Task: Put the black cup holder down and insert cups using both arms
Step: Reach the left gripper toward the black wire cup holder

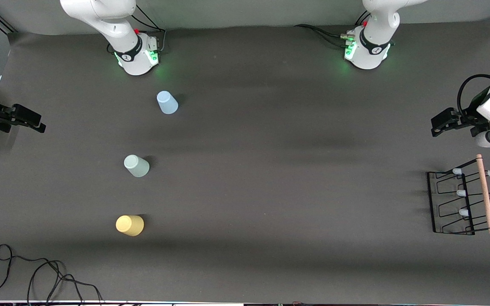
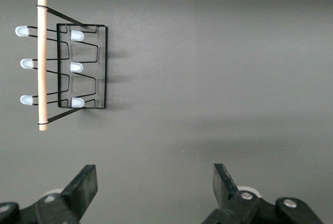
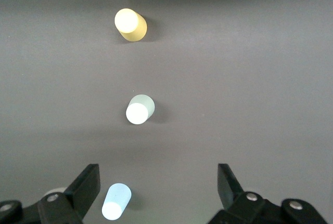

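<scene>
- Three cups, blue (image 1: 167,102), mint (image 1: 136,165), yellow (image 1: 129,225), stand upturned for pegging.
- Left hand (image 1: 440,123) released above black cup holder (image 1: 462,202).
- Right hand (image 1: 26,118) released, waiting.

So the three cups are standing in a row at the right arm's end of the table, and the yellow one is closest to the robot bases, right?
Not quite. The three cups do stand in a row at the right arm's end, but the light blue cup is closest to the bases. The yellow cup is farthest from them, with the mint green cup between. The front view shows it.
</scene>
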Tool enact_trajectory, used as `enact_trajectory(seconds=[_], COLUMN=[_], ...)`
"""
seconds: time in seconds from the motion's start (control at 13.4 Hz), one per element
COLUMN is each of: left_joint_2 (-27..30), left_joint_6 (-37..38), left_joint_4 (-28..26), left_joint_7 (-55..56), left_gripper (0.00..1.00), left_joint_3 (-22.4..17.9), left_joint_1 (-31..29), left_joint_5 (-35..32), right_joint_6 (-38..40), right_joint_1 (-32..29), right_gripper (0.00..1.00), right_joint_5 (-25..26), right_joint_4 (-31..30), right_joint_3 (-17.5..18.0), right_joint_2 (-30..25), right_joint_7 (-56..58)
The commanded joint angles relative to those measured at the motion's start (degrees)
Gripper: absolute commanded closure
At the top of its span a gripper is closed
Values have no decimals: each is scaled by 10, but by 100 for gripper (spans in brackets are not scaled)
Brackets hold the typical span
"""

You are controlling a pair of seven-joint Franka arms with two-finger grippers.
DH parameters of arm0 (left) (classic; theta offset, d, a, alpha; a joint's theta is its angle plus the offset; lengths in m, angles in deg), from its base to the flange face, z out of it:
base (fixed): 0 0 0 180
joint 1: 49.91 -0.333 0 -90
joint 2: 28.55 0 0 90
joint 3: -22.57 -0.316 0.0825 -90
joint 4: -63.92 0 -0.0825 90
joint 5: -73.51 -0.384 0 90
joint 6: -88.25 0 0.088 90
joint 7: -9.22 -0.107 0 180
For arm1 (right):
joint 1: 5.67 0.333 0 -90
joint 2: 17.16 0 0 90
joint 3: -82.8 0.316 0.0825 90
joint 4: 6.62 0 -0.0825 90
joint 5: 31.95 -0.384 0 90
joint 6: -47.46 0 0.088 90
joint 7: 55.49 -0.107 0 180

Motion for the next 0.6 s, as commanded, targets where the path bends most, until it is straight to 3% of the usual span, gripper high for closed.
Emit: enact_trajectory(seconds=[0.0, 0.3, 0.45, 0.52], left_joint_2=[8, 1, -37, -51], left_joint_6=[1, -3, 3, 1], left_joint_4=[-7, 0, 36, 46], left_joint_7=[-1, -15, -15, -17], left_gripper=[1, 1, 10, 8], left_joint_3=[-2, -3, -3, -3], left_joint_1=[0, -1, -1, -7], left_joint_5=[7, 8, 3, -1], right_joint_6=[6, 6, 6, 6], right_joint_1=[6, 5, 5, 5], right_gripper=[0, 0, 0, 0], right_joint_5=[-1, 0, 0, 0], right_joint_4=[-1, 15, 15, 15], right_joint_3=[-5, -6, -6, -6], right_joint_2=[0, 6, 6, 7], right_joint_7=[-4, -5, -6, -6])
